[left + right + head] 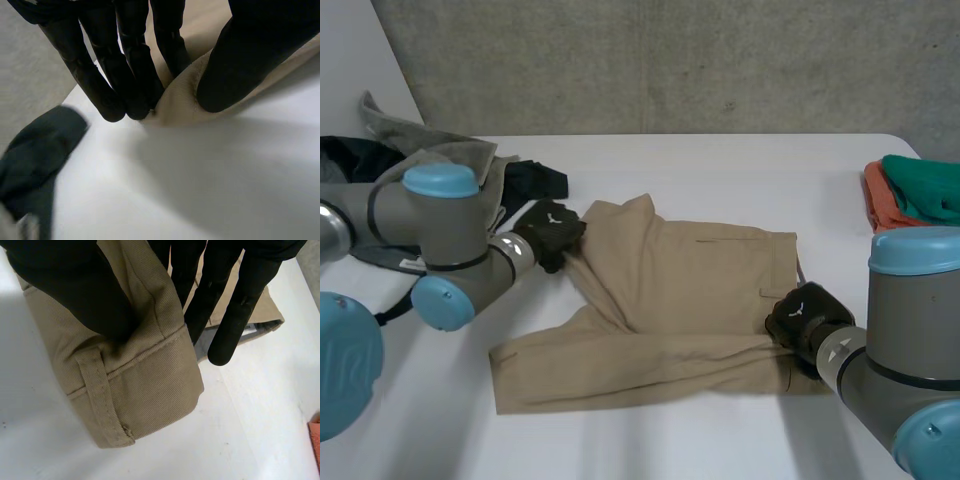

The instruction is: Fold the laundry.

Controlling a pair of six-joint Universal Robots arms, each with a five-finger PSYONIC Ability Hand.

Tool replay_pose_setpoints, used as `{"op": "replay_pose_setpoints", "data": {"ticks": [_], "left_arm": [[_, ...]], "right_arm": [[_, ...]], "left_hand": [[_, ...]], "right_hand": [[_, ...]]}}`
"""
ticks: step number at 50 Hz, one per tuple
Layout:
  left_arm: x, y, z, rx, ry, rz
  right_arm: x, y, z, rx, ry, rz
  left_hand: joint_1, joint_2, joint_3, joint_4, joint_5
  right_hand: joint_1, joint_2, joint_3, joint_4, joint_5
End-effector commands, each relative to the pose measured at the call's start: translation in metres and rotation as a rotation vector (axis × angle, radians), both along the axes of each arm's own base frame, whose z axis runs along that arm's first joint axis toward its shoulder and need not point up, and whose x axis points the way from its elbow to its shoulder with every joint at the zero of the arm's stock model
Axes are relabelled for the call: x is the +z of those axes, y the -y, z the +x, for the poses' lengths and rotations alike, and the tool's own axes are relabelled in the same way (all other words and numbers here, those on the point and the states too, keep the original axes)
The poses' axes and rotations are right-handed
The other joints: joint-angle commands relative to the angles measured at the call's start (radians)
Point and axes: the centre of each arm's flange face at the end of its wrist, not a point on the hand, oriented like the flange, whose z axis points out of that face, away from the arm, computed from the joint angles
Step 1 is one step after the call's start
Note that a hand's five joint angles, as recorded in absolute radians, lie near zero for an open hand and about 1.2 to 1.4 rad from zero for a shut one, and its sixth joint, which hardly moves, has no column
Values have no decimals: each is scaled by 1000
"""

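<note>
Khaki trousers [690, 280] lie spread on the white table [720, 165], partly folded, with one leg running along the near side. My left hand [552, 232] is at their far left edge. In the left wrist view its fingers [125, 60] and thumb pinch a fold of the khaki cloth [185, 100]. My right hand [805, 318] is at the near right corner, on the waistband. There its thumb [75, 290] presses on the waistband [140, 385] beside a belt loop, with the fingers on the other side of the cloth.
A heap of grey and dark clothes [430, 160] lies at the back left, with a black garment [535, 180] beside it, which also lies near my left fingertips [35, 150]. Folded orange and green clothes [910, 195] sit at the right edge.
</note>
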Motion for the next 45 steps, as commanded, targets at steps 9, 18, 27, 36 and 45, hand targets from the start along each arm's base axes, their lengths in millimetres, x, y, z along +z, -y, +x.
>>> {"op": "replay_pose_setpoints", "data": {"ticks": [9,18,27,36,45], "left_arm": [[25,-24,46,166,165,32],[21,-30,54,237,313,10],[33,-36,56,273,362,-1],[47,-41,47,207,246,8],[34,-38,44,192,89,121]], "right_arm": [[8,-7,8,32,17,-23],[5,-8,15,30,28,-8],[3,-8,15,16,20,-6],[4,-13,20,33,22,-7],[0,-15,21,39,12,-1]], "left_hand": [[237,202,216,206,236],[237,202,216,206,236],[209,174,187,177,207],[-567,-602,-588,-598,-568],[-352,-387,-374,-384,-354]], "right_hand": [[281,210,198,188,188],[281,210,198,188,188],[281,210,198,188,188],[281,210,198,188,188],[281,210,198,188,188]]}}
